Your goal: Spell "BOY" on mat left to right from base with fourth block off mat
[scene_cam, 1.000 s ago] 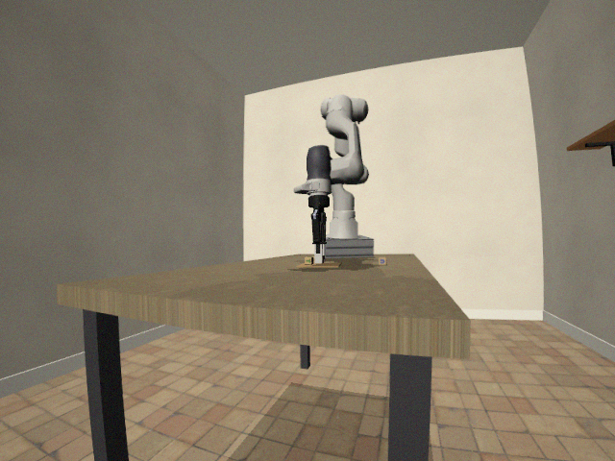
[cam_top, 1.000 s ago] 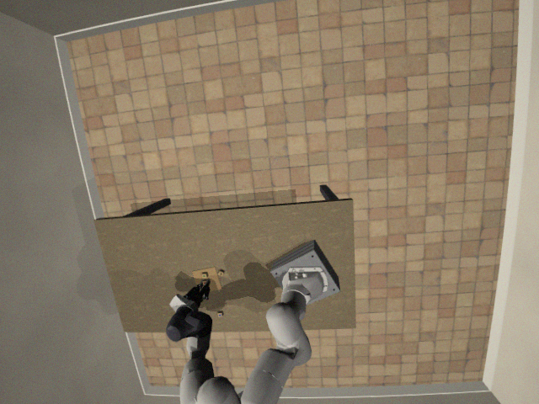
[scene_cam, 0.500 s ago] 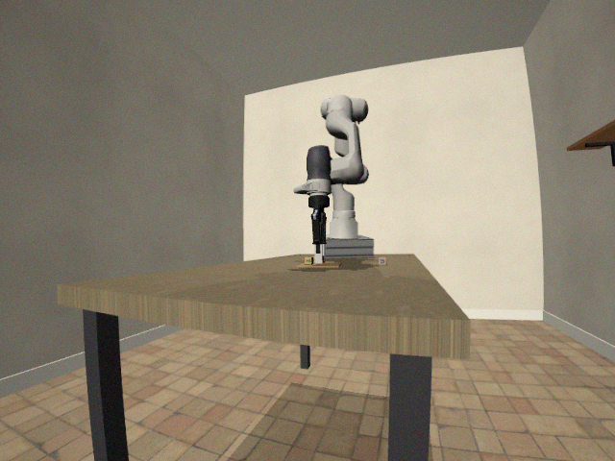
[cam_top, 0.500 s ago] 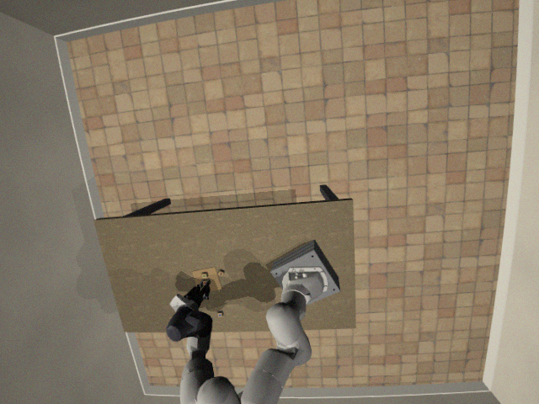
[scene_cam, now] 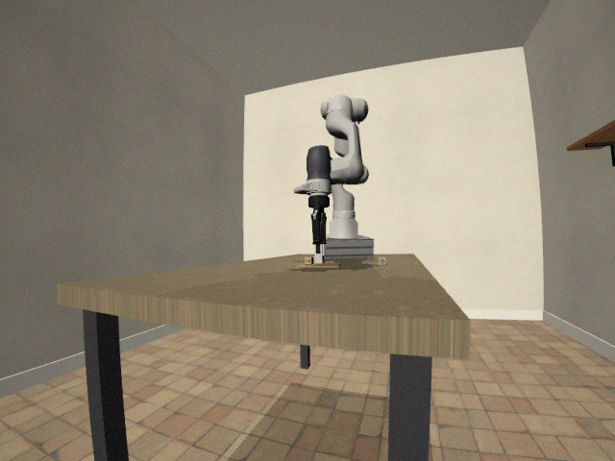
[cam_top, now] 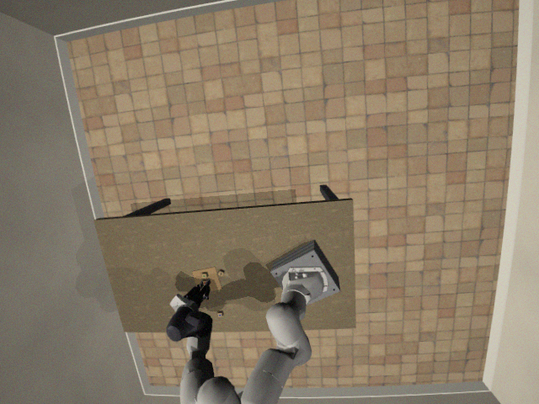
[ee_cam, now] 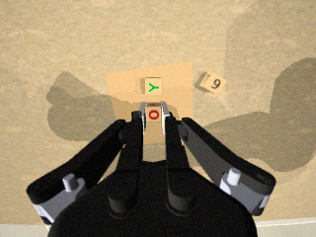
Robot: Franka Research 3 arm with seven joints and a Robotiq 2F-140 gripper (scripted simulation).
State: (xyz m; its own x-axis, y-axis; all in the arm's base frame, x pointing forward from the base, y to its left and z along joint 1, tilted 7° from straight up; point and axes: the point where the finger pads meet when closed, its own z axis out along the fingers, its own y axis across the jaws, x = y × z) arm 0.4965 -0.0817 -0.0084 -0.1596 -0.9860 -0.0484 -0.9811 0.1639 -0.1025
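- Placing the O looks to be the step in hand: the gripper [cam_top: 205,284] [scene_cam: 318,258] [ee_cam: 153,109] is clamped on the O block [ee_cam: 154,115], over the mat [cam_top: 212,270] [scene_cam: 331,265] [ee_cam: 123,84].
- On the mat, beside it: the Y block [cam_top: 204,275] [scene_cam: 308,260] [ee_cam: 153,87].
- Off the mat: the numeral block [cam_top: 221,273] [ee_cam: 215,83] just beside; another block [cam_top: 220,314] [scene_cam: 381,260], probably B, farther away.
- Next — release squarely, rise, fetch B.
- Wooden table [cam_top: 152,239] [scene_cam: 248,307] [ee_cam: 49,30] beneath the mat; tiled floor [cam_top: 261,143] [scene_cam: 472,387] below — grey and cream walls beyond.

Hardly any change vs. 0.5 s and 1 s ago — arm [cam_top: 287,326] [scene_cam: 354,154] in approx. the same pose, fingers [cam_top: 203,285] [scene_cam: 319,256] at approx. the same spot over the mat [cam_top: 216,278] [scene_cam: 330,265] [ee_cam: 118,84]. Any shift of the fingers or the blocks near them is too small to tell in the top & ext. views — the earlier pics are coarse there.
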